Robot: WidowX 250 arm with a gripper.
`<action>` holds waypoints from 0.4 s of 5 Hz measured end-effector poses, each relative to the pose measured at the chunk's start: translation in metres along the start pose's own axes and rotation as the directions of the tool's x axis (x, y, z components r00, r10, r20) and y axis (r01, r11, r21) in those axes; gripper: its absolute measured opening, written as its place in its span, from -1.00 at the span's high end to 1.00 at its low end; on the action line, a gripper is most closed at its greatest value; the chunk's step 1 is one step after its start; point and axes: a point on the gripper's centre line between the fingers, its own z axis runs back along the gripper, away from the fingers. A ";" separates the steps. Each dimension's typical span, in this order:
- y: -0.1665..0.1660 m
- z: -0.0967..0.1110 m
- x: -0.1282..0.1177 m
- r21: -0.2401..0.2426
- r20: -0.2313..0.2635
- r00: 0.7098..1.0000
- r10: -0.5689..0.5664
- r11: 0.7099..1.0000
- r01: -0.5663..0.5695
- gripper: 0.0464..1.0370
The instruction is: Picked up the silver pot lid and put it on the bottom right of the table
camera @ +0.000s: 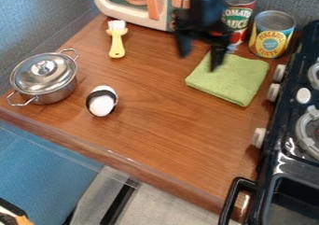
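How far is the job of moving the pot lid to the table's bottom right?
Nothing looks done yet: the silver lid sits on the pot. The open gripper, near the green cloth, holds nothing. Remaining: grasp the lid, lift it and set it at the bottom right of the table.

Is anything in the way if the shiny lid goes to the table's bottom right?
Yes, the white egg-shaped toy with a black band sits between the lid and the bottom right of the table, just beside the pot. Nothing else visible is between.

Wall (46,16): blue-grey, textured | tabletop (156,119): brown, wood-grained; front edge touched by pale glare | below: blue surface (44,161), grey surface (168,205) seen
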 end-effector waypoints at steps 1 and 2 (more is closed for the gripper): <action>0.041 0.011 -0.025 0.004 0.023 0.998 0.060 0.998 -0.060 -0.92; 0.070 0.016 -0.053 0.042 0.005 1.000 0.024 0.999 -0.024 -0.92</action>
